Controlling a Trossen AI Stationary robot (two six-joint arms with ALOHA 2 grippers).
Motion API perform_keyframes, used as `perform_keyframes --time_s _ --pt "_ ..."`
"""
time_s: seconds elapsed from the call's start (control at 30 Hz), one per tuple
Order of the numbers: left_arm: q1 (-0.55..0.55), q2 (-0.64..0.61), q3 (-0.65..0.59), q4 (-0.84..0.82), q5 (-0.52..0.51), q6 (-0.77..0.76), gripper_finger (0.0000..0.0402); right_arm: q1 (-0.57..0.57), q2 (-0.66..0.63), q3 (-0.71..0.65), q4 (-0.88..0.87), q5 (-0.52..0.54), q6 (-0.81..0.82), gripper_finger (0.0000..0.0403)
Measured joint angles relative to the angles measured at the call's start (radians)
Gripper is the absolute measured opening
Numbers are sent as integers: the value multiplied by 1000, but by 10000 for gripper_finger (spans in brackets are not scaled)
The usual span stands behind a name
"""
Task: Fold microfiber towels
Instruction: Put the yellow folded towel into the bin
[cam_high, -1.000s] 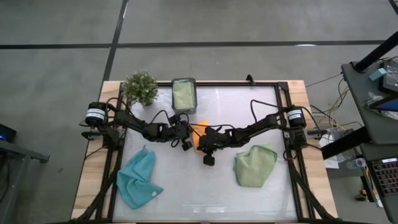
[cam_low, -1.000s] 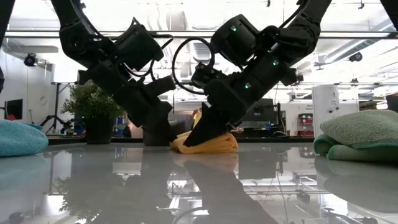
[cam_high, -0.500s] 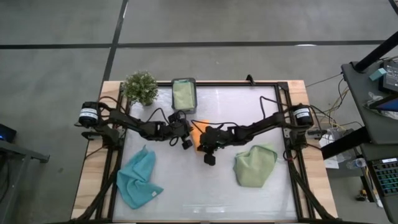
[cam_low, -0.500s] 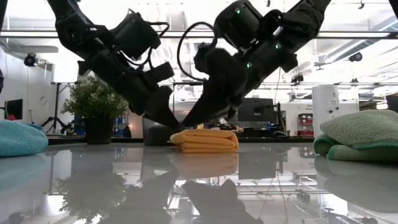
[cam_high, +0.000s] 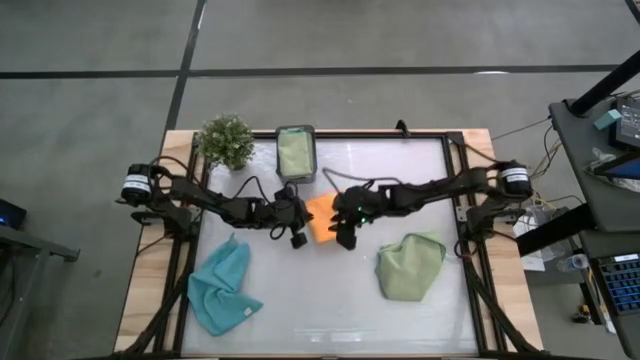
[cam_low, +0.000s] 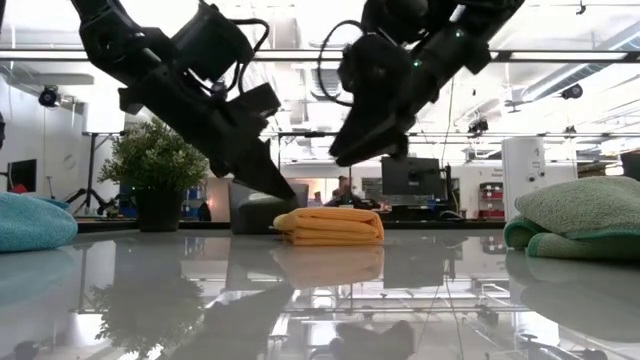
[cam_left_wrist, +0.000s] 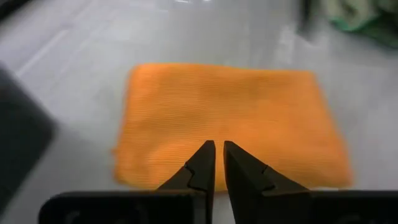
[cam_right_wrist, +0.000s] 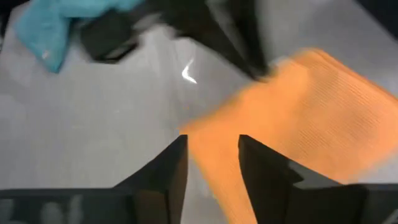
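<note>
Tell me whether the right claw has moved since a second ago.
Yes. In the low view the right claw has lifted off the folded orange microfiber towel, which still lies on the table.

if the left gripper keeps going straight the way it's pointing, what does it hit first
Most likely the folded orange towel: the left gripper, shut, points straight at it, a little above its near edge. Depth is hard to judge.

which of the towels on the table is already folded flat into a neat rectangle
The orange microfiber towel at the table's middle, between both arms. The light blue towel and sage green towel lie crumpled.
</note>
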Motion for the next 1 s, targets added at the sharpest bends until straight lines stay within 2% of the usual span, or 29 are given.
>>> perform_keyframes --time_s 0.23,0.3,0.53,0.7,0.8,1.0 --pt "-23 9 0 25 64 -1 19 -126 -41 -14 -138 -42 72 202" --pt "-28 20 -1 39 67 -3 19 -160 -28 -17 -137 -47 94 219" --pt "-29 69 -7 36 72 -2 19 -238 68 -22 -106 -179 122 266" --pt "-28 89 -9 36 71 -2 19 -257 139 -23 -25 -281 137 289" --pt "-28 89 -10 39 70 -2 19 -257 167 -23 23 -307 143 298" --pt "-28 92 -12 37 66 -2 19 -257 212 -23 141 -383 148 297"
